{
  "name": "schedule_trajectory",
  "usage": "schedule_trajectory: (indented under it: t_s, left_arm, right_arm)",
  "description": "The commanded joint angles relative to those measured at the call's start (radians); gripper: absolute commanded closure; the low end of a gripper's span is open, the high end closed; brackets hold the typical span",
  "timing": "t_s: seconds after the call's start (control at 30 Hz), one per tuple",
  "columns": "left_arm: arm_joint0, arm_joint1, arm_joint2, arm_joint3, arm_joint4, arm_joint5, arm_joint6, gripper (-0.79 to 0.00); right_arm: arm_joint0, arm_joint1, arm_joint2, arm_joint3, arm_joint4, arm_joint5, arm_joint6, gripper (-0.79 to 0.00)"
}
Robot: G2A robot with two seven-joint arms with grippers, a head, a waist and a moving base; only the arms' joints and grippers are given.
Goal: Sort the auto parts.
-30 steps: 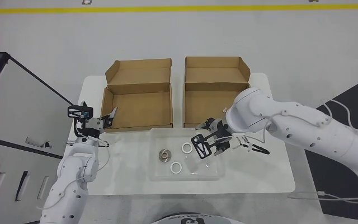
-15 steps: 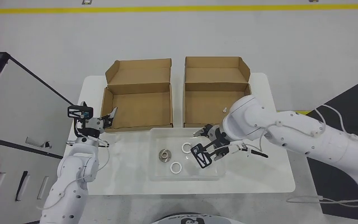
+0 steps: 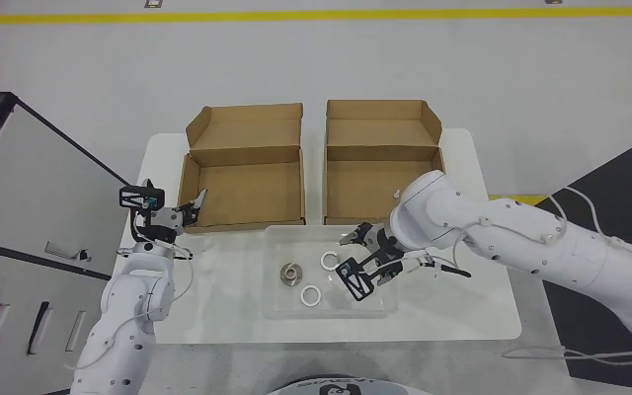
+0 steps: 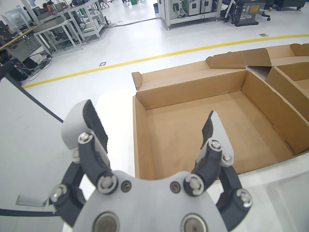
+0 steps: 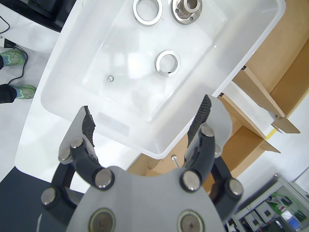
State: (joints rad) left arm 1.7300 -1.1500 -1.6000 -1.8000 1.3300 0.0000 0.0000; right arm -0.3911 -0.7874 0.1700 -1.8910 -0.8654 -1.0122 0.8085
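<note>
A flange (image 5: 187, 7), a ring (image 5: 168, 63), a second ring (image 5: 147, 8) and a small screw (image 5: 110, 78) are seen lying apart in the tray (image 3: 286, 304). The tray is set on the table (image 3: 217, 296), just in front of the left box (image 3: 242, 148) and the right box (image 3: 380, 148), both open. The right gripper (image 3: 352, 262) is held over the tray beside the ring, fingers spread wide, nothing gripped. The left gripper (image 3: 176, 193) is held by the left box's outer edge, likewise wide open and empty.
</note>
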Motion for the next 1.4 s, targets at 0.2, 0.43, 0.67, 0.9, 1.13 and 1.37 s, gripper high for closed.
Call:
schedule_trajectory:
  t_s: [0.2, 0.43, 0.67, 0.9, 1.13, 1.37]
  left_arm:
    - [0.000, 0.000, 0.000, 0.000, 0.000, 0.000, 0.000, -0.785]
    - [0.000, 0.000, 0.000, 0.000, 0.000, 0.000, 0.000, -0.785]
    - [0.000, 0.000, 0.000, 0.000, 0.000, 0.000, 0.000, -0.785]
    - [0.000, 0.000, 0.000, 0.000, 0.000, 0.000, 0.000, -0.785]
    - [0.000, 0.000, 0.000, 0.000, 0.000, 0.000, 0.000, -0.785]
    - [0.000, 0.000, 0.000, 0.000, 0.000, 0.000, 0.000, -0.785]
  right_arm:
    - [0.000, 0.000, 0.000, 0.000, 0.000, 0.000, 0.000, -0.785]
    - [0.000, 0.000, 0.000, 0.000, 0.000, 0.000, 0.000, -0.785]
    - [-0.030, -0.002, 0.000, 0.017, -0.014, 0.000, -0.030, -0.785]
    - [-0.060, -0.014, 0.000, 0.036, 0.006, 0.000, -0.001, -0.785]
    - [-0.103, -0.030, 0.000, 0.051, -0.008, 0.000, -0.001, -0.785]
    - [-0.134, -0.042, 0.000, 0.083, -0.032, 0.000, 0.000, -0.677]
